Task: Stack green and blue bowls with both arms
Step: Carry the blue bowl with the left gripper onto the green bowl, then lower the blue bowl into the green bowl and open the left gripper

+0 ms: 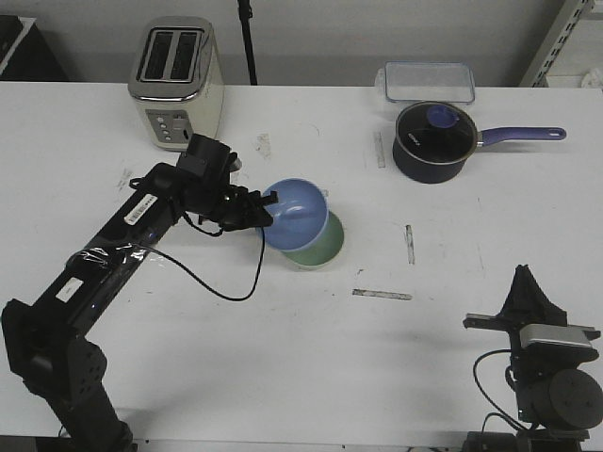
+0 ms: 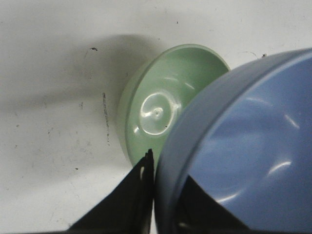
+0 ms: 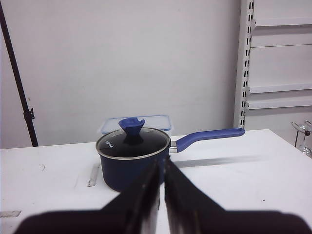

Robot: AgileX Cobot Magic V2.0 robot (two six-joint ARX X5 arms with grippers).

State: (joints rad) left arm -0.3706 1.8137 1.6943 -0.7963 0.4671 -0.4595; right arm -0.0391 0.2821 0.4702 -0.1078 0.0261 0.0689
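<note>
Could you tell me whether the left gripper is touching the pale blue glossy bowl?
Touching. In the left wrist view the left gripper has its black fingers on either side of the blue bowl's rim, pinching it above the pale green bowl.

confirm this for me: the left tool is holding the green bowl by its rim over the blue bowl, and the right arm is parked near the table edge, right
Not quite: the colours are swapped. The left tool grips the blue bowl by its rim, held over the green bowl, which sits on the table. The left wrist view shows it clearly. The right tool is indeed parked near the table edge, holding nothing.
</note>
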